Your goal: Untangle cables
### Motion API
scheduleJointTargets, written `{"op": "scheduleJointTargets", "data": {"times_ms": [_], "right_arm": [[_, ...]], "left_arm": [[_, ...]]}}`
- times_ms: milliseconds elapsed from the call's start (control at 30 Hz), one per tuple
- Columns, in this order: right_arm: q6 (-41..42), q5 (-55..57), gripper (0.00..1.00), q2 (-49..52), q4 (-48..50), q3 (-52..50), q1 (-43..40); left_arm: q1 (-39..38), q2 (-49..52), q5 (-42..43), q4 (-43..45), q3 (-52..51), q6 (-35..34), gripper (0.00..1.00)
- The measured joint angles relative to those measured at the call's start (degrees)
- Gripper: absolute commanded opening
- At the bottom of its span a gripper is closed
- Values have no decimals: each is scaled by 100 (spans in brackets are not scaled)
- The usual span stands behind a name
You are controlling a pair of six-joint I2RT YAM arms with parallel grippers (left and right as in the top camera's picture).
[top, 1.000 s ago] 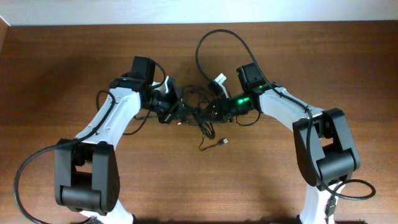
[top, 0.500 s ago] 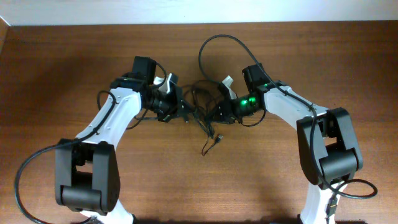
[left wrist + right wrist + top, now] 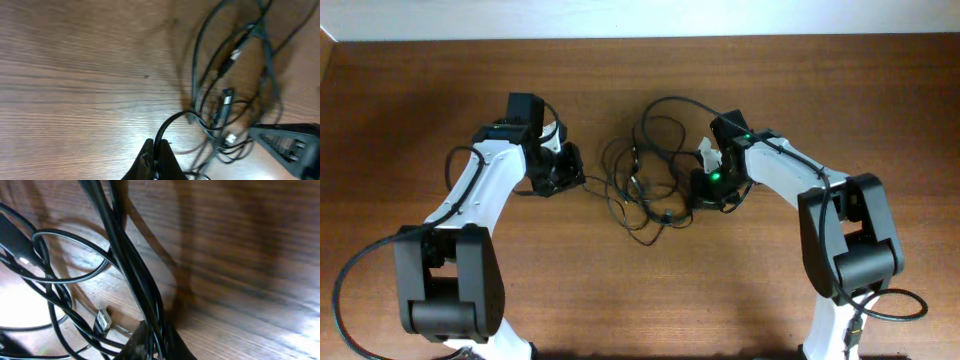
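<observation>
Seemingly mid-separation: the left gripper (image 3: 152, 159) is pinched shut on one black cord (image 3: 172, 116), the tangled cables (image 3: 645, 185) just beyond its tip. Cords pass between the right gripper (image 3: 150, 342) fingers — clamped or not, I cannot tell. Next, I judge, ease the held cord away from the tangle

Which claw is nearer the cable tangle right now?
Right. The right claw sits at the right edge of the cable tangle; the left claw stands apart to its left, pinching one cord.

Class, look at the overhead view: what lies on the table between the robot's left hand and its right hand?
The tangled black cables fill the stretch between left hand and right hand, seen in the overhead view.
</observation>
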Motion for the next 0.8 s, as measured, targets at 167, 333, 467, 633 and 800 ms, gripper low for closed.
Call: {"op": "scheduleJointTargets", "data": {"times_ms": [167, 333, 467, 633, 800], "right_arm": [[-11, 293, 20, -37, -17, 59, 15], [-22, 431, 26, -81, -17, 70, 15], [-87, 378, 36, -87, -162, 103, 9], [-1021, -1132, 47, -15, -1281, 629, -28], [-1917, -3101, 54, -15, -1325, 837, -46]], "left_arm": [[0, 0, -525, 22, -212, 2, 0], [11, 0, -1517, 22, -240, -68, 0], [11, 0, -1939, 46, -306, -389, 0], [15, 0, -1561, 83, -348, -501, 0], [46, 0, 540, 564, -358, 85, 0]]}}
